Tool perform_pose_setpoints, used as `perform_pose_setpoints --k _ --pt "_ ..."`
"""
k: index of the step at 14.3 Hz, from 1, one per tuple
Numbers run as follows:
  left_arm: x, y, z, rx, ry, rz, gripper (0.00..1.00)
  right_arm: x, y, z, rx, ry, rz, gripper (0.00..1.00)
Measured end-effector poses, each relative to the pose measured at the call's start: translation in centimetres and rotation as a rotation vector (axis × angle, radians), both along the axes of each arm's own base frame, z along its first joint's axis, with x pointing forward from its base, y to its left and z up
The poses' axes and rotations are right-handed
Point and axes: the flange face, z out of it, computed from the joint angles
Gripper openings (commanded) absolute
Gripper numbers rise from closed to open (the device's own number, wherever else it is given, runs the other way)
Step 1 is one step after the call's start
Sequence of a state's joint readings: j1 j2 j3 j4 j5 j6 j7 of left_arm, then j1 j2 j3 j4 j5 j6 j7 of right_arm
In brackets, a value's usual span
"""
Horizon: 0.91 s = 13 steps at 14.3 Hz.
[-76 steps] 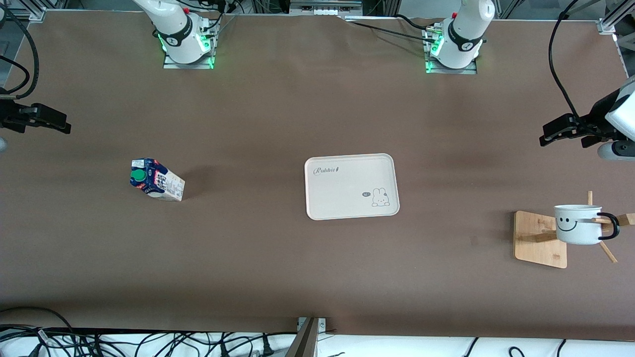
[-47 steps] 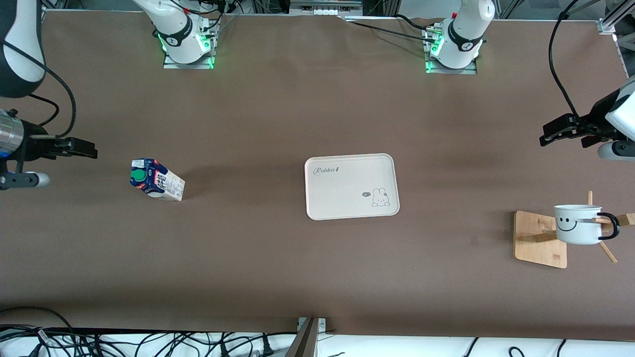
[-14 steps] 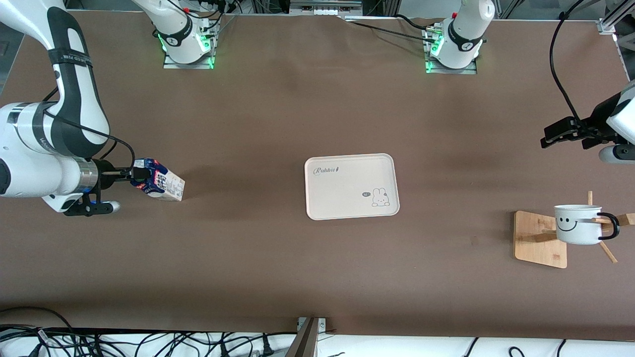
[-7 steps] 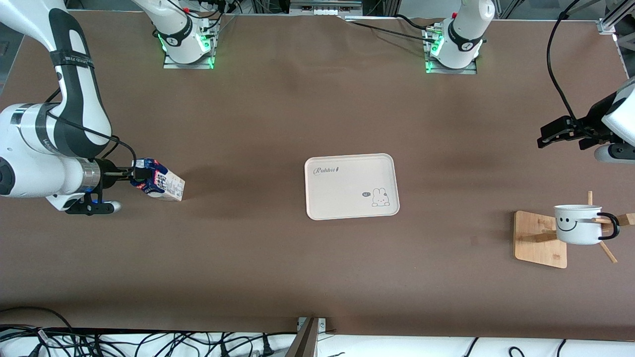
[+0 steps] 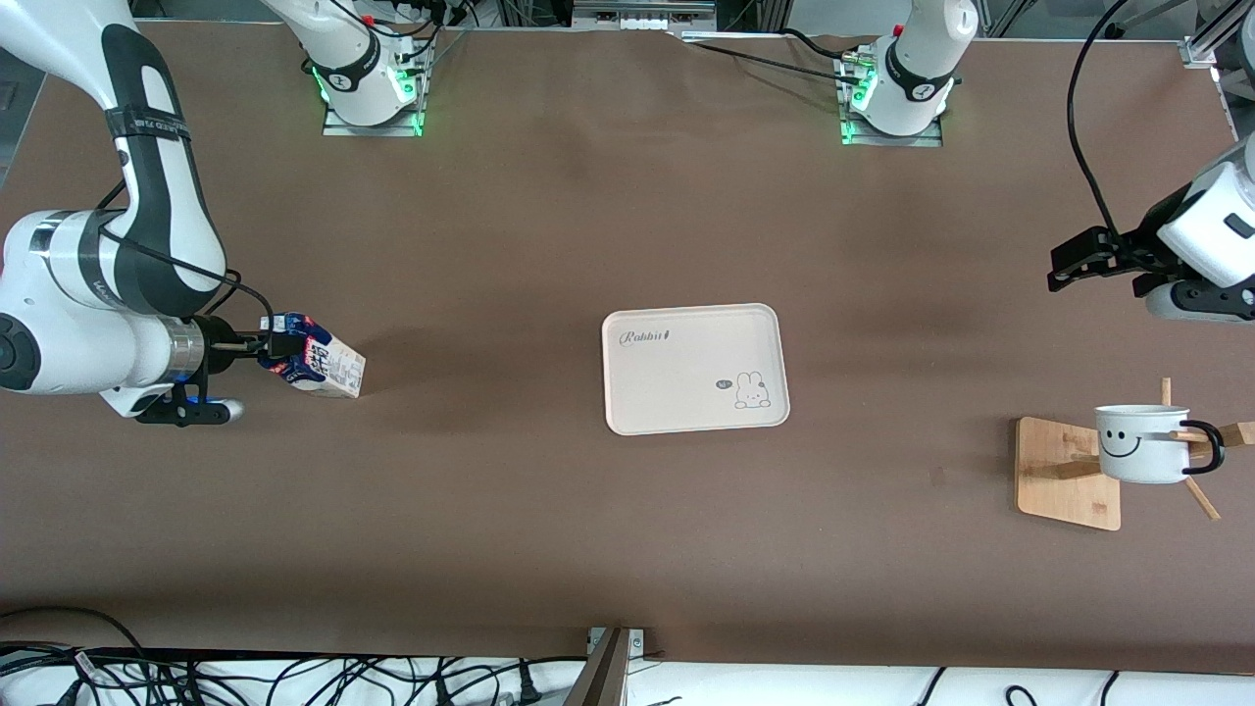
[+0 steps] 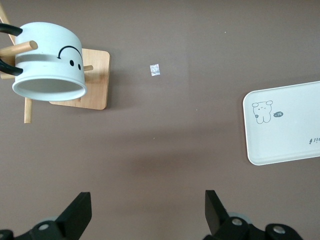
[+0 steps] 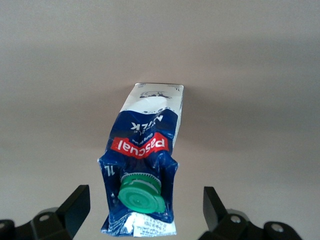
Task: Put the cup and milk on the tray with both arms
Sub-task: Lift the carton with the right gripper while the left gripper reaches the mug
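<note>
The milk [image 5: 312, 357], a blue and white carton with a green cap, stands upright toward the right arm's end of the table. My right gripper [image 5: 269, 344] is open at its gabled top, and in the right wrist view the milk [image 7: 145, 160] sits between the two fingers [image 7: 75, 207] without touching them. The white smiley cup [image 5: 1142, 443] hangs on a wooden rack near the left arm's end. My left gripper [image 5: 1071, 265] is open and empty over bare table, apart from the cup [image 6: 50, 65]. The cream tray [image 5: 694, 368] lies empty at mid-table.
The bamboo rack base [image 5: 1067, 473] with wooden pegs holds the cup. A small pale scrap [image 6: 155, 70] lies on the brown table between the rack and the tray [image 6: 285, 125]. Cables run along the table's near edge.
The right arm swung in from the table's end and brought its open gripper to the milk's top. The left gripper has drifted a little toward the table's middle. Milk, cup and tray have not moved.
</note>
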<state>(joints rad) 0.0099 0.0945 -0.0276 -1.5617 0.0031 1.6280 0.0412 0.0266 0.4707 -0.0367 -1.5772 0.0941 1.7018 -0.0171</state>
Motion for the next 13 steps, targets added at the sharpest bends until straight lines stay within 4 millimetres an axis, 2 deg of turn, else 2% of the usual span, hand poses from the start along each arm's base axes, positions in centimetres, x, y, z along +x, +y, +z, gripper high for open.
perform_pose_setpoints --k 7,13 --pt "0.5 2.1 -0.5 0.022 -0.039 0.031 1.0 0.0 -0.2 -0.9 -0.002 0.014 -0.006 1.0" --pt "1.5 4.7 -4.7 0.09 -0.24 0.035 1.0 0.0 -0.2 -1.3 -0.003 0.02 -0.006 1.0"
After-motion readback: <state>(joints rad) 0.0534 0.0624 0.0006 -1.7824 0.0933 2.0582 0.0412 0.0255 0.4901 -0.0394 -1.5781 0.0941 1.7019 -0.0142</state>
